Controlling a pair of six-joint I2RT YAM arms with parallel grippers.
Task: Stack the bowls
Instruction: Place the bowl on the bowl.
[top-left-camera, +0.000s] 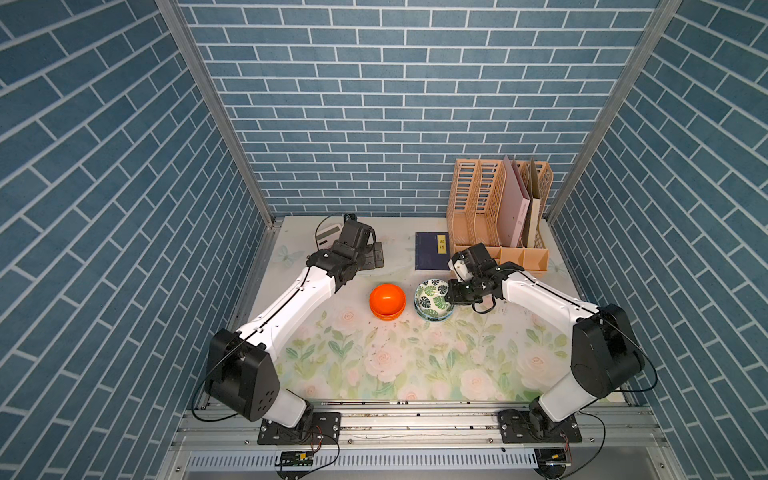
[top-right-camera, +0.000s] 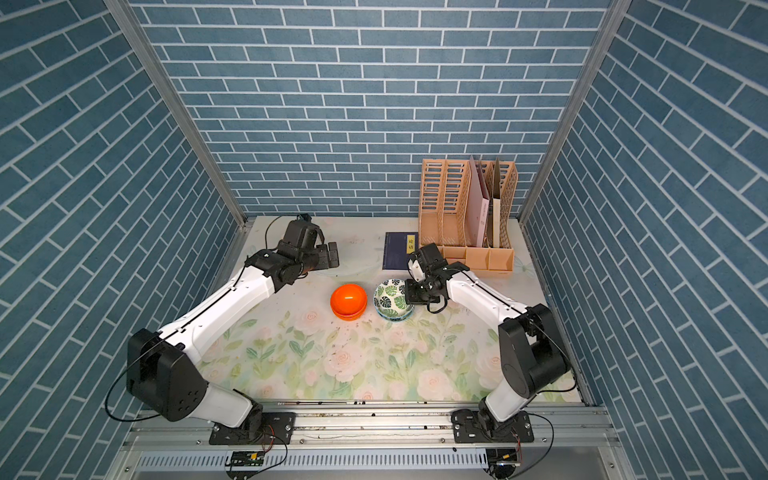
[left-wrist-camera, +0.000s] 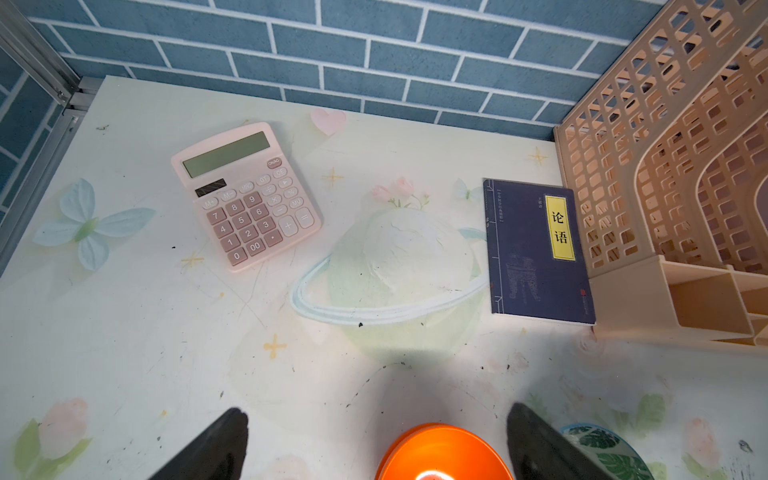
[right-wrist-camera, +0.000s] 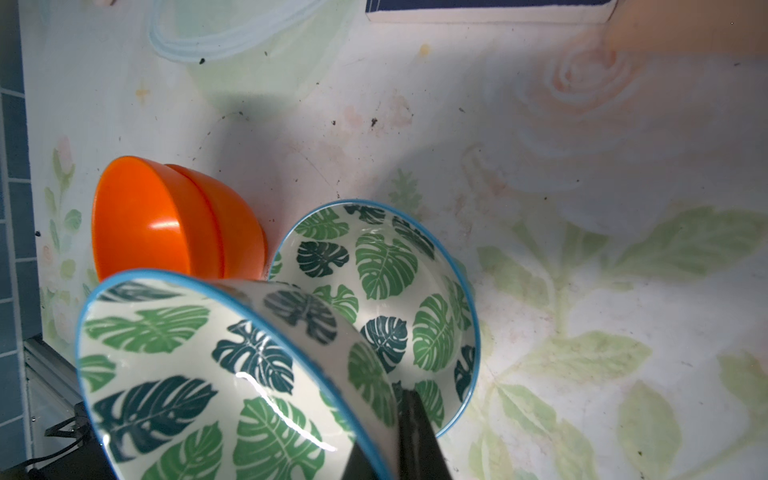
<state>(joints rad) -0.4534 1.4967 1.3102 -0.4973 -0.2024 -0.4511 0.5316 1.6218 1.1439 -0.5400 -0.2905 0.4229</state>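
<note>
One table (top-left-camera: 415, 365): floral top, and the bowls sit about mid-way across it.
Arms: left arm (top-left-camera: 291, 303) stretches toward the far side, past the orange pair. Right arm (top-left-camera: 548, 299) comes in at the leaf bowls.
File rack (top-left-camera: 494, 208): far right corner, well apart from the bowls, pure background.
Book (top-left-camera: 430, 249): dark blue, lying flat just beside the rack.
Calculator (left-wrist-camera: 247, 195): pink, far left, not involved.
Orange bowls (top-left-camera: 387, 301): two of them, nested one inside the other, standing on the table just beside the leaf bowls. That pair looks done to me.
Lower leaf bowl (right-wrist-camera: 395, 291): upright on the table, mouth up, and it reads as the base for its twin.
Held leaf bowl (right-wrist-camera: 199, 374): off the table, tilted, partly over the lower one but not seated. I can't tell if the two touch. So the step in hand, I'd say, is getting this one into its twin.
Right gripper (top-left-camera: 452, 296): pinched tight on the held leaf bowl's rim. Next move, my guess: level the bowl, centre it over the lower one, ease it down, then let go. Dropping it while tilted would probably leave it cocked on the rim.
Left gripper (left-wrist-camera: 376, 415): fingers spread wide, holding nothing, hovering near the orange pair. It's probably the one to merge the two stacks afterwards.
</note>
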